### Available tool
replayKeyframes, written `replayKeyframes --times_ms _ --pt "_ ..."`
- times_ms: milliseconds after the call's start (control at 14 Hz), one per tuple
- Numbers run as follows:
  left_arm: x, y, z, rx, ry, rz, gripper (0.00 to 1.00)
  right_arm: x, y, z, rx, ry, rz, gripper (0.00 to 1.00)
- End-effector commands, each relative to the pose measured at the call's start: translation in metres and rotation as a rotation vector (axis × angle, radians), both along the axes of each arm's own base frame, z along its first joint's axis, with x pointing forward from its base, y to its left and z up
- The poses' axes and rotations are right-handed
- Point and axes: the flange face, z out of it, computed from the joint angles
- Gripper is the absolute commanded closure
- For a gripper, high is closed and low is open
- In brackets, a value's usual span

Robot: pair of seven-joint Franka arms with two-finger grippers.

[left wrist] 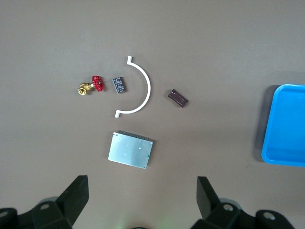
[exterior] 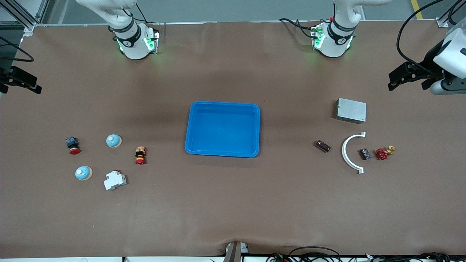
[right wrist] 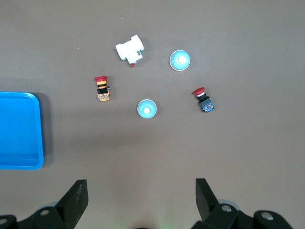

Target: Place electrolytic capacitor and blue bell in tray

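Both pincers open, empty: left pincer [left wrist: 142, 200], right pincer [right wrist: 141, 200] high over table; tray [exterior: 222, 129] empty.

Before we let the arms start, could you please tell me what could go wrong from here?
Two light-blue dome bells lie at the right arm's end, so either might be chosen. The dark brown cylindrical capacitor lies on its side and may roll. A similar small dark component inside the white curved plastic piece invites a mix-up.

Brown-covered table [exterior: 233, 203], grey floor [exterior: 233, 11]
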Motion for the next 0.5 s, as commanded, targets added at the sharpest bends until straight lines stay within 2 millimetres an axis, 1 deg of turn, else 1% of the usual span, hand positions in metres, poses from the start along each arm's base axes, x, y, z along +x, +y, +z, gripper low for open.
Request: replayKeyframes --times_ms 0,356,427 --pt "0.0041 -0.0018 0.0018 -0.001 0.013 -0.009 0.0 -0.0025 -0.0022 0.0116 0.014 -0.013 0.004 0.0" --pt "0.0055 0.0028 0.0001 0.003 0.016 -0.005 0.0 -0.0011 0.0052 0.0128 0.014 -0.021 0.018 0.0" --pt "0.0088 0.0019 -0.0056 0.021 0.023 -0.009 0.0 -0.001 0.0067 0.0128 0.012 -0.02 0.02 0.0"
